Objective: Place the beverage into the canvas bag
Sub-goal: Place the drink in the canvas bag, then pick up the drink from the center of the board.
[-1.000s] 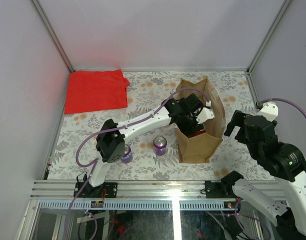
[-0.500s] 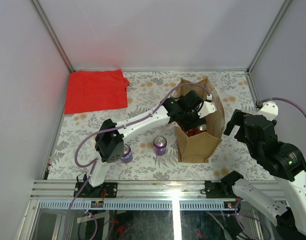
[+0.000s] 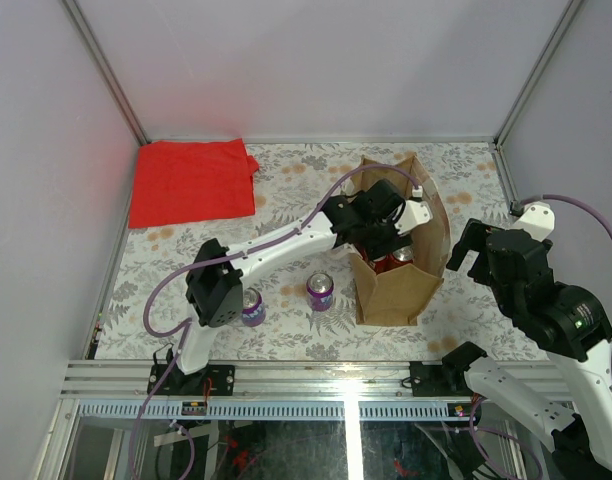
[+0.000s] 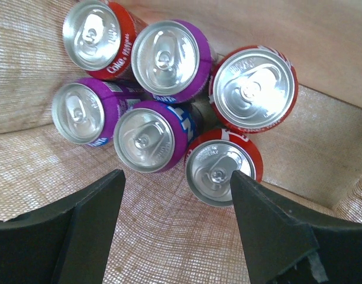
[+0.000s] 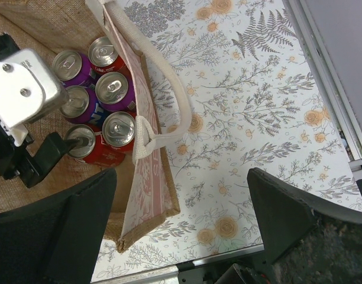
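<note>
The canvas bag (image 3: 416, 290) stands upright right of centre, mouth open. Inside it, several beverage cans stand upright, red and purple; the nearest is a red can (image 4: 222, 171). My left gripper (image 3: 391, 238) hangs in the bag's mouth above them. Its jaws (image 4: 176, 195) are open, with the top of a red can and the woven bag floor (image 4: 169, 236) between them. Two purple cans (image 3: 319, 291) (image 3: 252, 308) stand on the table left of the bag. My right gripper (image 3: 481, 255) hovers open just right of the bag, holding nothing (image 5: 182, 177). The bag's cream handle (image 5: 181, 106) droops over its side.
A flat red cloth (image 3: 193, 183) lies at the back left. The floral table (image 3: 286, 200) is bounded by white walls, with a metal rail (image 3: 306, 378) along the near edge. The left arm's elbow (image 3: 218, 290) sits beside the near-left purple can.
My left gripper has opened wider and lifted back a little within the bag's mouth, leaving the red can standing free. The right arm has not moved.
</note>
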